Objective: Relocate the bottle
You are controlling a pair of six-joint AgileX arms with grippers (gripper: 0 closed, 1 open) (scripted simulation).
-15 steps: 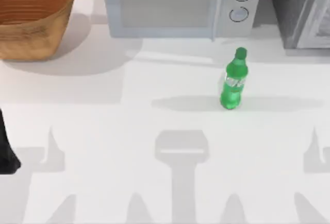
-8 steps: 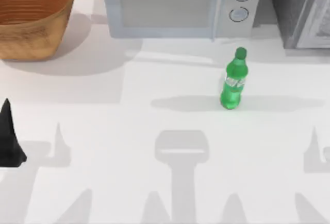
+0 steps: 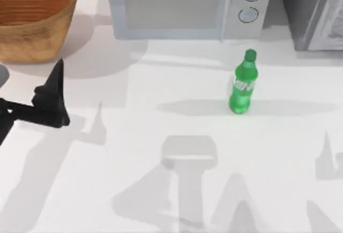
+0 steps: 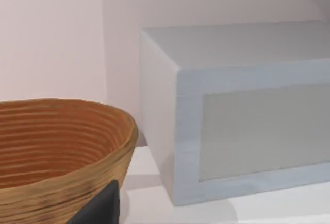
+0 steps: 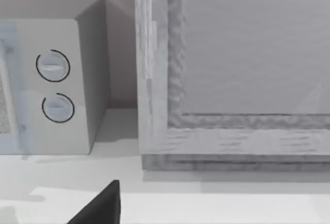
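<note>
While small bright green plastic bottle [image 3: 244, 85] stands upright on white table [image 3: 161, 136] right of centre, left gripper [image 3: 51, 102] well apart at left, finger state indeterminable.

The pale label on the bottle [image 3: 244, 84] shows no readable text.

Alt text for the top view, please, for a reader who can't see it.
A green bottle stands upright right of centre on a white table, in front of a microwave. The left gripper reaches in from the left edge, below a wicker basket.
</note>
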